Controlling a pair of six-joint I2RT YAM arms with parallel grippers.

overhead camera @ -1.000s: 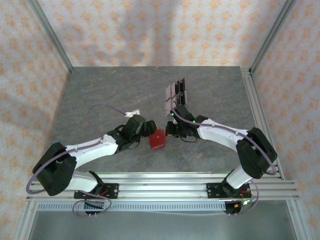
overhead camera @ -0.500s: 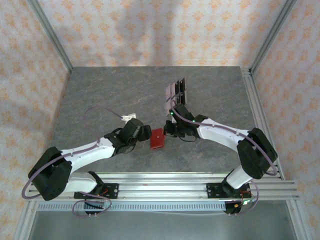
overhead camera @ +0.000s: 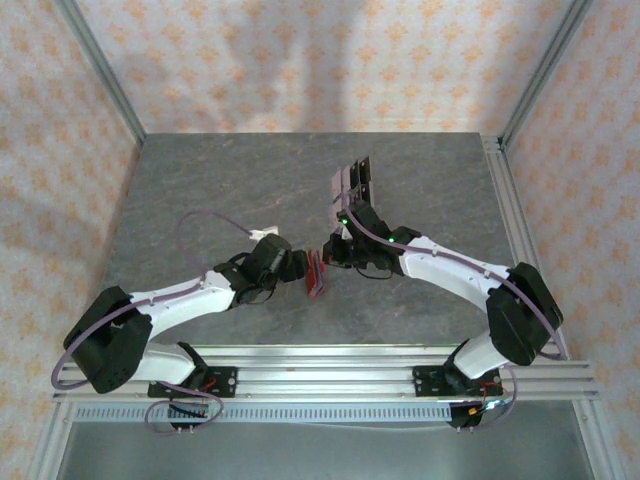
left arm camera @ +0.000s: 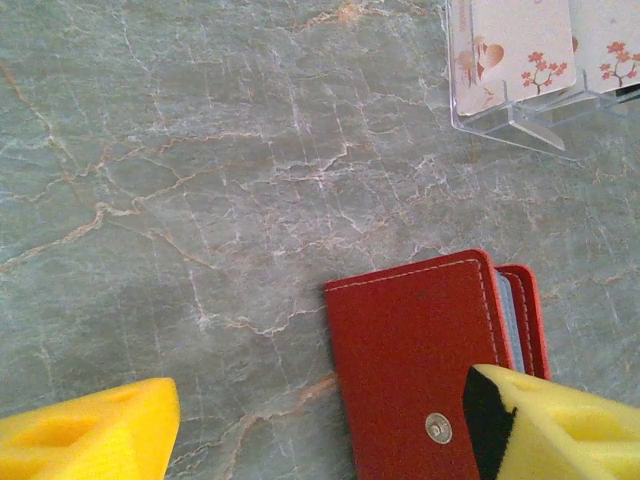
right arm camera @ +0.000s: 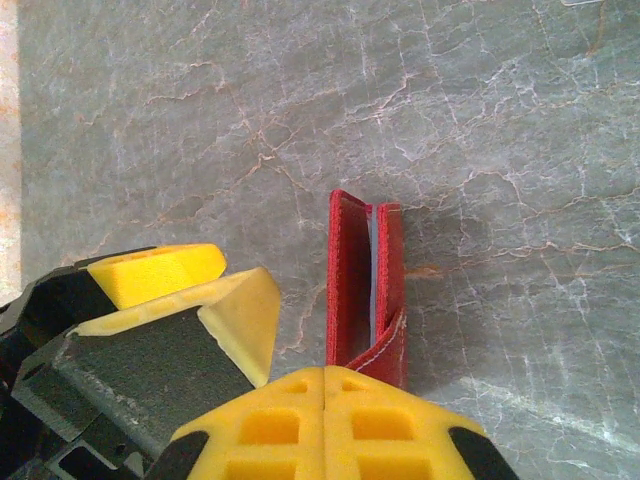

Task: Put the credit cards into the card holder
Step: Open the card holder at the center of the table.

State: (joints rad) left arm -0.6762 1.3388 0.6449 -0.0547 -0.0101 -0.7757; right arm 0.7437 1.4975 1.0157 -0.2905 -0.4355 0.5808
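Red card holder (right arm camera: 347,280) on edge | right fingers (right arm camera: 262,430) together at fold | left fingers (left arm camera: 565,425) apart

card holder (overhead camera: 318,272) just 6 o'clock of table (overhead camera: 200,180) centre, up on edge, seen as a narrow red strip | left gripper (overhead camera: 303,268) close at its 9 o'clock | right gripper (overhead camera: 330,256) against its 2 o'clock side | credit cards (overhead camera: 350,184) in a row at holder's 1 o'clock

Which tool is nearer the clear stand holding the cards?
Right. The right tool sits near the stand, by the red card holder; the left tool is farther off, on the holder's other side.
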